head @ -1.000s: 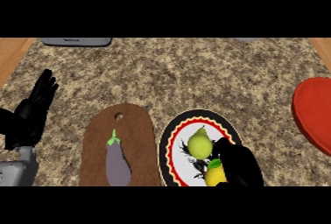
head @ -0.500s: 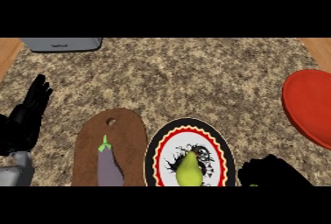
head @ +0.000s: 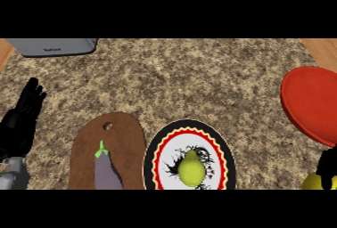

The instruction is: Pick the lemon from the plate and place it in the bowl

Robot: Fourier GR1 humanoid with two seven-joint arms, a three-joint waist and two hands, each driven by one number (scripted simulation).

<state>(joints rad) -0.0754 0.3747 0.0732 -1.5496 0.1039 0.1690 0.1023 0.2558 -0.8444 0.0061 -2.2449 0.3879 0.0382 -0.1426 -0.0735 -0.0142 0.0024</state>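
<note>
While the lemon [head: 314, 181] sits off the plate [head: 158, 153] at the view's lower right corner, touching the right robot hand [head: 327, 166], whether that hand clasps it cannot be told. Placing is not yet done: red bowl [head: 309, 104], at the right edge, holds nothing visible. Bare desk [head: 197, 80] lies between plate and bowl. A pear-like fruit [head: 191, 168] is on the plate. Left robot hand [head: 23, 120], open, rests at the left edge, beside the cutting board [head: 121, 142] with the eggplant [head: 105, 169].
</note>
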